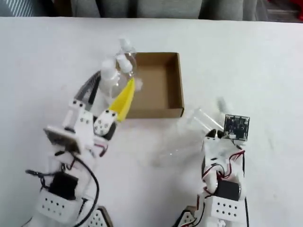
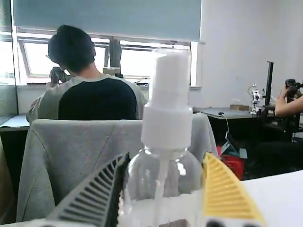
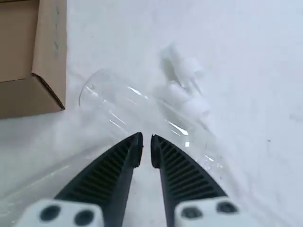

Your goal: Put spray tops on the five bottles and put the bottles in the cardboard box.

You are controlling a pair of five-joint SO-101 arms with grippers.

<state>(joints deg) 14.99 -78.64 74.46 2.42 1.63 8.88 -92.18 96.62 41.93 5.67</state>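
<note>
Clear plastic bottle (image 2: 163, 189) with white spray top (image 2: 168, 104), clamped upright between the black and yellow fingers (image 2: 225, 194) of the left gripper (image 1: 116, 79), at the left wall of the brown cardboard box (image 1: 161, 94). Two more white tops (image 1: 124, 60) just beyond, inside or outside unclear. Second clear bottle (image 3: 142, 109) lying uncapped on the white table (image 1: 265, 61), just ahead of the right gripper (image 3: 146, 151), jaws almost together, empty. Behind: grey-blue window blind (image 2: 104, 19), white wall (image 2: 236, 47). In all: five tops, one box, two arms.

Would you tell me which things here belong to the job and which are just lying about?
Job: clear plastic spray-topped bottle in the left hand; clear plastic bottle lying by the right hand; brown cardboard box.
Idle: grey cloth-draped chair.
</note>
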